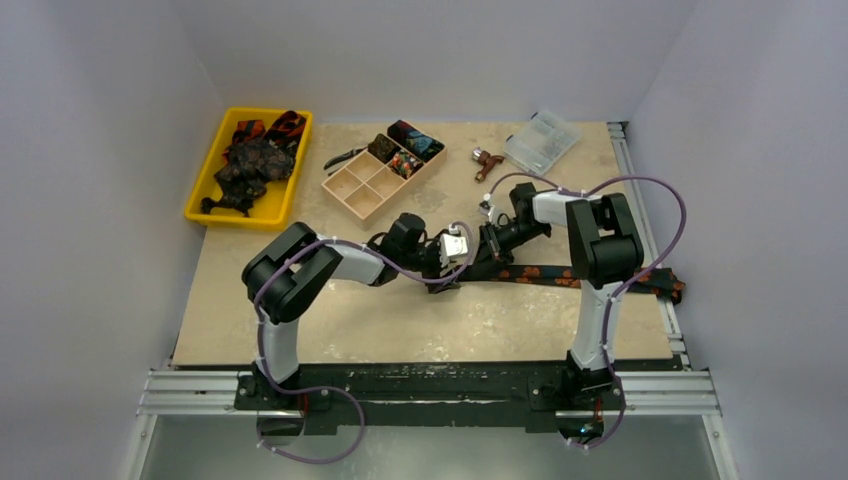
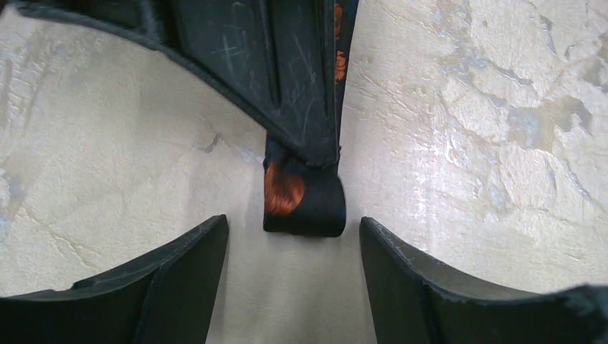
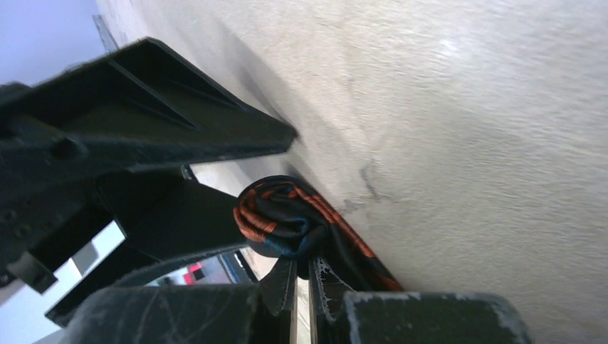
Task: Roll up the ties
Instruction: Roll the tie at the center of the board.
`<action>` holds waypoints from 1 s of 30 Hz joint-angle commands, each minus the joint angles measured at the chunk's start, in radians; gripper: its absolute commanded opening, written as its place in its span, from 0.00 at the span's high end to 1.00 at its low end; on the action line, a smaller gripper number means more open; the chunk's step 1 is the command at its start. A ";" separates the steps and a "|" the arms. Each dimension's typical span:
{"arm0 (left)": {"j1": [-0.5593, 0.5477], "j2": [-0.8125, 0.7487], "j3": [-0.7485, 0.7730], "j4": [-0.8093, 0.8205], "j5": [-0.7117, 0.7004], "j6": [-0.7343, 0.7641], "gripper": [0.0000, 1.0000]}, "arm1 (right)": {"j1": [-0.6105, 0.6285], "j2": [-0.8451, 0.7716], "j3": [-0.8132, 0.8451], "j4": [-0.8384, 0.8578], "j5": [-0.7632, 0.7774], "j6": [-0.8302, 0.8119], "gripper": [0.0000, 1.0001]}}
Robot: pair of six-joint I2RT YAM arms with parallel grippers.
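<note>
A: What is the surface?

B: A beige, mottled worktop (image 1: 400, 320) between pale walls. A black tie with orange blotches (image 1: 545, 273) lies flat across it, from the middle out to the right edge.

A: And its near end?

B: It is wound into a small roll, seen end-on from the right wrist as a spiral. The right hand (image 3: 305, 276) has its fingers pressed together on that roll.

A: The left hand?

B: The left hand (image 2: 290, 229) is spread, one finger on each side of the roll, neither touching it.

A: Anything else?

B: At the far left a yellow tray (image 1: 205, 190) holds a heap of loose ties (image 1: 250, 160). Beside it, a divided box (image 1: 350, 190) has rolled ties (image 1: 405, 150) in its far compartments.
</note>
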 commanded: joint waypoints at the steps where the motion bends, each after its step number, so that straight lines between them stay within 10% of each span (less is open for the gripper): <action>1: 0.027 0.055 -0.073 0.156 0.130 -0.010 0.32 | -0.046 0.076 -0.014 -0.047 0.049 -0.094 1.00; 11: -0.015 0.186 -0.040 0.361 0.128 -0.029 0.35 | -0.086 0.155 0.048 -0.118 0.024 -0.132 1.00; 17: -0.020 0.134 -0.049 0.245 0.033 0.006 0.69 | -0.067 0.113 0.050 -0.102 -0.002 -0.117 1.00; 25: -0.019 0.025 -0.054 -0.102 -0.124 0.075 0.82 | -0.066 -0.061 0.068 -0.132 0.036 -0.096 0.62; 30: -0.037 0.045 -0.001 -0.191 -0.186 0.079 0.82 | -0.027 -0.105 0.030 -0.073 -0.032 -0.020 0.55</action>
